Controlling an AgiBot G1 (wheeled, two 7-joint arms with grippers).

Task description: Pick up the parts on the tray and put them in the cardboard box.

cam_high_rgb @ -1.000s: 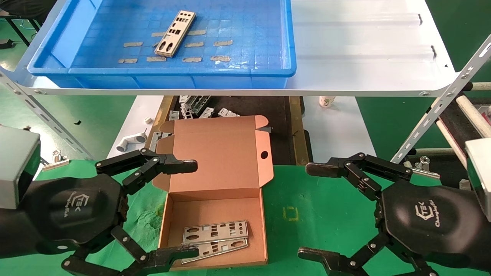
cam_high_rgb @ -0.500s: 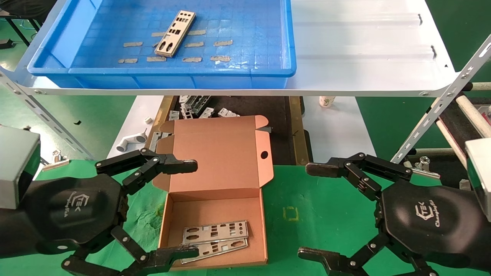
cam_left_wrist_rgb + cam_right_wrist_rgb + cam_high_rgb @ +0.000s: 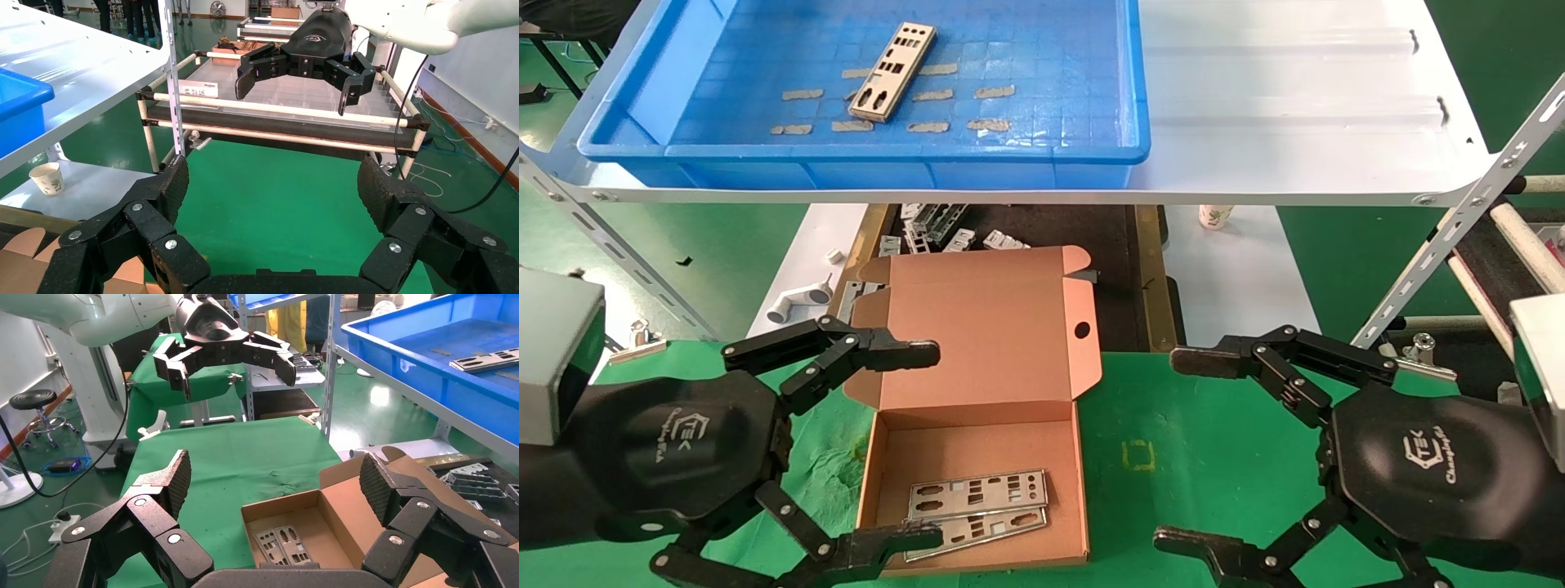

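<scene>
- Left gripper (image 3: 923, 445): low over the green cloth (image 3: 1189, 441) beside the box, jaws spread wide and holding nothing; it sits where a plate can be let go into the box
- Right gripper (image 3: 1185, 449): low on the other side of the box, jaws also wide, nothing in them; appears parked
- Cardboard box (image 3: 977, 433): on the green cloth between the two grippers, lid thrown back so the inside is open from above
- Plates in box (image 3: 977, 506): two metal plates lie flat on the box floor, overlapping (already delivered, by the look of it)
- Plate on tray (image 3: 892, 71): one metal plate remains, lying flat and slantwise on the tray floor among strips of tan tape
- Blue tray (image 3: 862, 159): on the white shelf (image 3: 1295, 106), above and beyond the box; its raised rim and the shelf's front edge stand between grippers and plate, so a reach likely goes up and over
- Below the shelf: small grey brackets (image 3: 952, 233), a white pipe piece (image 3: 797, 302), a paper cup (image 3: 1214, 216); none belong to the job
</scene>
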